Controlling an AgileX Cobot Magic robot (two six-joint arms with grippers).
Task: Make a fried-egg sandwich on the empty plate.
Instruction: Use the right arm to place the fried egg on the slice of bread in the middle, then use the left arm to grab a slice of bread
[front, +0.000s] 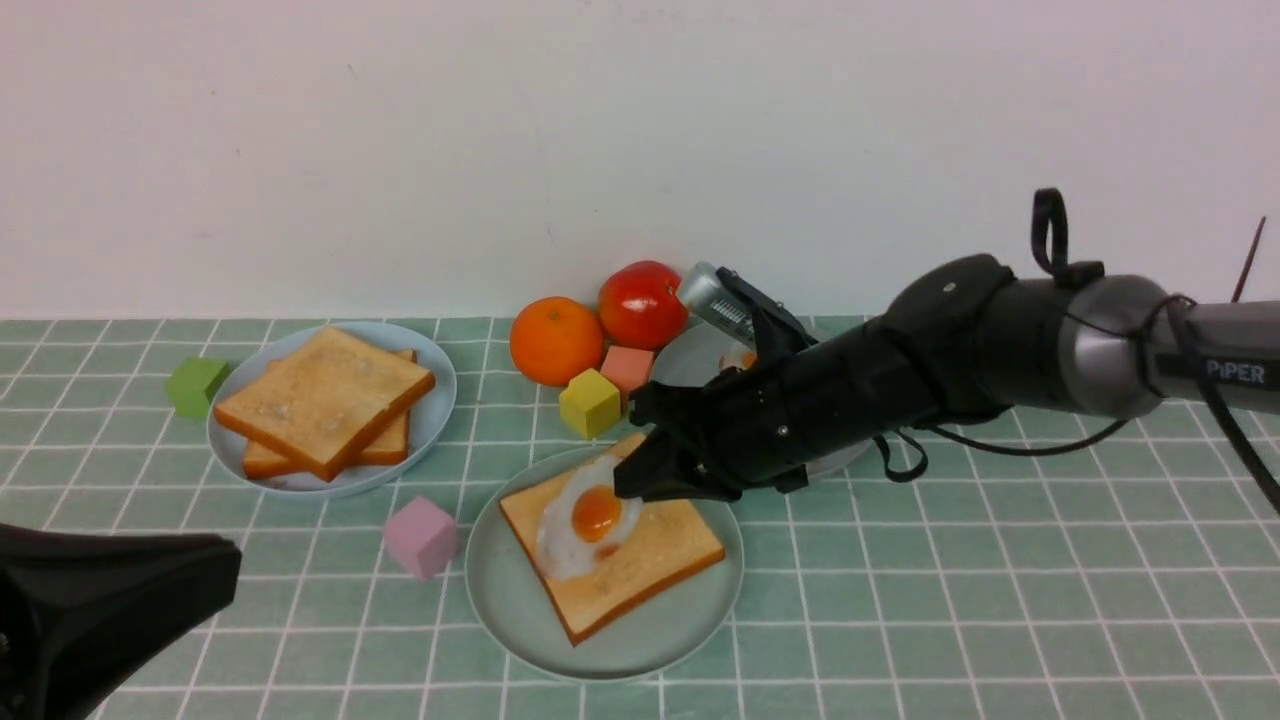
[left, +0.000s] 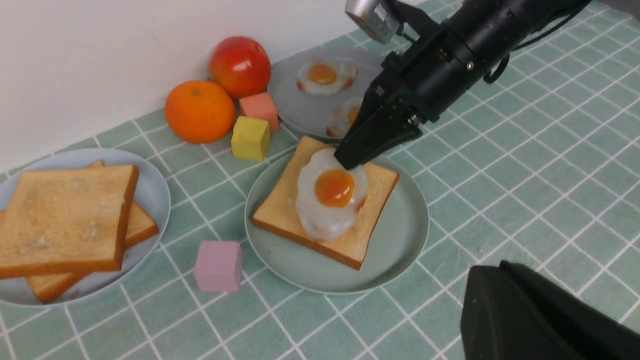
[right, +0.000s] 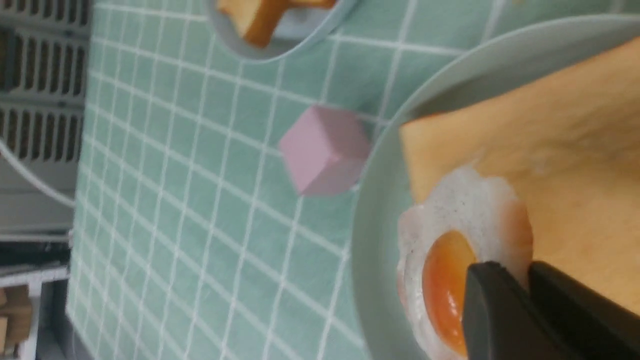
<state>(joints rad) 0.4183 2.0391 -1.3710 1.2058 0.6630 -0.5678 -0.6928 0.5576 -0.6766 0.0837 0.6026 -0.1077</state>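
Black and closed, the left gripper (front: 215, 572) hangs nearest the camera, well apart from the food. Beyond it the mint-green plate (front: 520, 620) carries one toast slice (front: 655, 560) with a fried egg (front: 585, 520) on top; the right gripper (front: 640, 482) pinches the egg's far rim between nearly closed fingers. Behind lies a grey plate (front: 690, 365) holding two spare eggs (left: 326, 76)

Matt black plastic on the right gripper (front: 630, 484). The fried egg (front: 585, 520) in it gleams glossy, the toast (front: 655, 560) beneath looks dry and rough, and the plate (front: 510, 605) looks smooth and matt.
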